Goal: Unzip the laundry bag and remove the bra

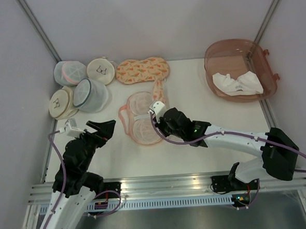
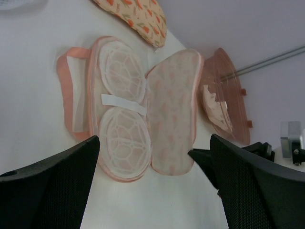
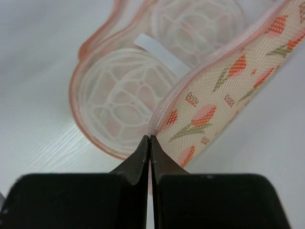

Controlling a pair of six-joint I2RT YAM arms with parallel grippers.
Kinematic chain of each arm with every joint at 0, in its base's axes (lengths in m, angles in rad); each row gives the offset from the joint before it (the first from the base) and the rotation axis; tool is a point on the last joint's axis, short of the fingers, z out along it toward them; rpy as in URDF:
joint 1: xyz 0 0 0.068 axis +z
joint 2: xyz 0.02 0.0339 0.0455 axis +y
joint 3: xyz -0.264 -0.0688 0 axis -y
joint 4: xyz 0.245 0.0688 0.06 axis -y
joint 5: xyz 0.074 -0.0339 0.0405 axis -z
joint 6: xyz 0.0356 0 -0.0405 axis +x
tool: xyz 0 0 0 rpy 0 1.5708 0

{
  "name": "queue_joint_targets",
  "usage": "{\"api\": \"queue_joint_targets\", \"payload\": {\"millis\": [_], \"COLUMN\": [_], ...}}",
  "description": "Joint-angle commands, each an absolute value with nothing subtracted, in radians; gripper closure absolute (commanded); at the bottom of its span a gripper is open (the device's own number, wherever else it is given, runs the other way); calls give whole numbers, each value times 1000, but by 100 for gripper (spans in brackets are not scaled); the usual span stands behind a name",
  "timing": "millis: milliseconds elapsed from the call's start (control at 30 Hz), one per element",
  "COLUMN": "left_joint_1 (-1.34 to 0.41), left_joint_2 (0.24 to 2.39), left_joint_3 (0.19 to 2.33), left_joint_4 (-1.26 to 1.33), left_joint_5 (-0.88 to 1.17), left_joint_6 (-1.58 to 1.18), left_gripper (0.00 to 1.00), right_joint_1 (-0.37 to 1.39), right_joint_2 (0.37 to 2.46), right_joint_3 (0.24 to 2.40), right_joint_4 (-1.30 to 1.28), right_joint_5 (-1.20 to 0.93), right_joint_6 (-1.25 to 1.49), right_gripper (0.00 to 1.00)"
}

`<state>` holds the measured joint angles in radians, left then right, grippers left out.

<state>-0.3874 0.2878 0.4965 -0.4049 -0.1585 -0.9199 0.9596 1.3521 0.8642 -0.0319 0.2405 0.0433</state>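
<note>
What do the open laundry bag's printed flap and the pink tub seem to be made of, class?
The laundry bag: matte mesh fabric; a fine woven grid shows across the print. The tub: probably smooth translucent plastic; its rigid pink walls are see-through.

Printed mesh cloth laundry bag (image 3: 224, 95); matt white table (image 1: 193, 91); translucent glossy plastic tub (image 1: 232, 57).

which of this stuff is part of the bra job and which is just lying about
Job: open laundry bag, its flap pinched in the right jaws; white bra, lying in the tub.
Lying about: closed carrot-print case; four round mesh pouches.
</note>
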Motion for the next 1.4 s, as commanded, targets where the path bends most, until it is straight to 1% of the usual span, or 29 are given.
{"api": "queue_joint_targets", "payload": {"millis": [0, 167, 300, 333, 367, 400, 433, 467, 600, 733, 767, 833, 967, 1067, 1200, 1367], "left_joint_1": [-383, -383, -383, -382, -382, -383, -383, -383, -383, -383, -383, -383, -382, -383, -383, -383], "left_joint_2": [203, 138, 114, 110, 107, 104, 103, 100, 115, 158, 184, 215, 339, 386, 465, 570], "left_joint_3": [526, 511, 508, 508, 508, 509, 511, 512, 505, 503, 499, 495, 502, 509, 520, 552], "left_joint_4": [-480, -528, -552, -558, -558, -558, -561, -560, -555, -512, -474, -436, -370, -318, -241, -163], "left_joint_5": [-259, -284, -281, -281, -276, -272, -270, -267, -253, -203, -171, -128, -36, -5, 44, 142], "left_joint_6": [-971, -992, -997, -994, -993, -989, -986, -986, -983, -962, -953, -931, -908, -885, -853, -833], "left_gripper": [1, 1, 1, 1, 1, 1, 1, 1, 0, 0, 0, 0, 0, 0, 0, 0], "right_joint_1": [1008, 1098, 1134, 1135, 1140, 1140, 1140, 1140, 1135, 1114, 1095, 1053, 993, 966, 948, 930], "right_joint_2": [1434, 1644, 1770, 1788, 1817, 1827, 1830, 1822, 1734, 1594, 1538, 1456, 1310, 1211, 1105, 951], "right_joint_3": [955, 1096, 1195, 1212, 1248, 1262, 1270, 1269, 1204, 1089, 1077, 1037, 954, 911, 897, 877], "right_joint_4": [20, 3, 3, 3, -46, -61, -74, -84, -60, -12, -17, -43, -89, -155, -250, -308], "right_joint_5": [43, -60, -127, -144, -165, -191, -216, -219, -152, -20, 56, 92, 282, 386, 474, 500], "right_joint_6": [-90, -121, -100, -85, -63, -52, -42, -25, 36, 129, 147, 195, 253, 276, 317, 351], "right_gripper": [99, 99, 99, 86, 56, 39, 24, 3, 2, 2, 2, 2, 2, 2, 2, 2]}}
